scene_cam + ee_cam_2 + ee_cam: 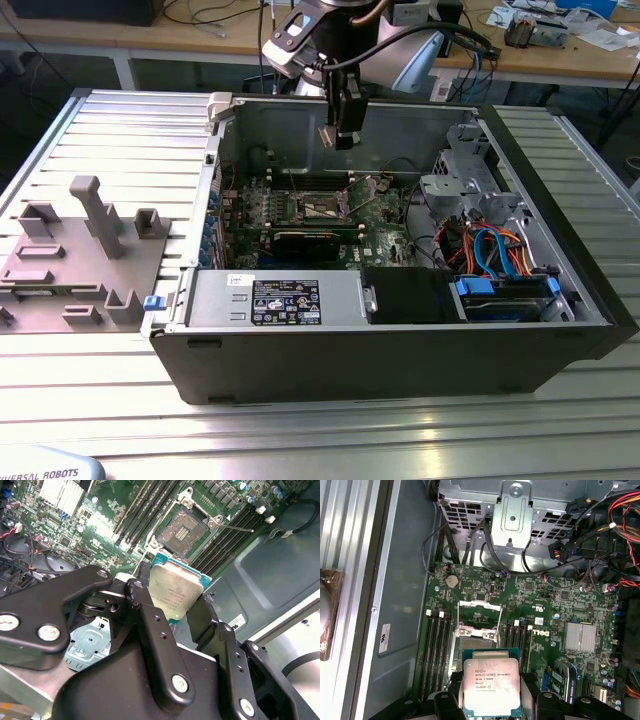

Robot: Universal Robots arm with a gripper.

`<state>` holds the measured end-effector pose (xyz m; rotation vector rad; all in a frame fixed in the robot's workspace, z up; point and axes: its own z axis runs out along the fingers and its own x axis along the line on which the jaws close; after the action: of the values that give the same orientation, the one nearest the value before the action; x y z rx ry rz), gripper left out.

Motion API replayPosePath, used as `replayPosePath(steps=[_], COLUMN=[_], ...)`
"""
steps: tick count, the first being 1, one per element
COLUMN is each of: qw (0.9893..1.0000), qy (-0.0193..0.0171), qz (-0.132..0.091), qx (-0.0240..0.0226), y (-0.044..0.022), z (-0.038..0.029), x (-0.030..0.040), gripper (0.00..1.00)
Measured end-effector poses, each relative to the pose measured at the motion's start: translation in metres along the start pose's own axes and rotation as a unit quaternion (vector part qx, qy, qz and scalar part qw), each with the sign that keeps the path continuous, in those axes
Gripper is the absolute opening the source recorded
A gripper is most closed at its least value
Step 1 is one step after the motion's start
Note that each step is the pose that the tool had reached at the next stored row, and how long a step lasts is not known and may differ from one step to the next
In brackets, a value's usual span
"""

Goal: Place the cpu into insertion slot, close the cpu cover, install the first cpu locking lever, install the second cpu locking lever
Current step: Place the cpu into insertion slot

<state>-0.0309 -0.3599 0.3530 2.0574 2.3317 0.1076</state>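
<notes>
**Now: the cpu held in the hand, above the open slot**

At nine o'clock of the computer case [400,350] in the exterior view, a grey fixture tray [70,260] lies on the slatted table [120,130]. The case lies on its side with its side panel off. The power supply [285,300] sits along its near wall, at about six o'clock of the green motherboard [370,215].

The hand [345,125] hangs over the board at roughly twelve o'clock of the insertion slot [322,208], well apart from it. In both wrist views the black fingers [145,615] are drawn in on the cpu [177,592], one on each of two opposite edges. The chip sits between them with its silver-grey top showing.

In the first wrist view the hand [492,700] holds the cpu [491,687] just before the insertion slot [476,641], not touching it. The cpu cover [479,611] stands tipped up on the slot's far side, and the slot [182,530] shows its dark centre bare.

At three o'clock of the board, a metal drive cage [460,175] and blue cables [495,250] fill the case's end.
</notes>
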Motion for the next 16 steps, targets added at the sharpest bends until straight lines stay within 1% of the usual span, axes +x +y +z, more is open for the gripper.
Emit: replayPosePath(steps=[16], qw=[1.0000], qy=[-0.0005], qz=[0.007], qx=[-0.0001], y=[0.0000], z=[0.0000], x=[0.0000], gripper=[0.54])
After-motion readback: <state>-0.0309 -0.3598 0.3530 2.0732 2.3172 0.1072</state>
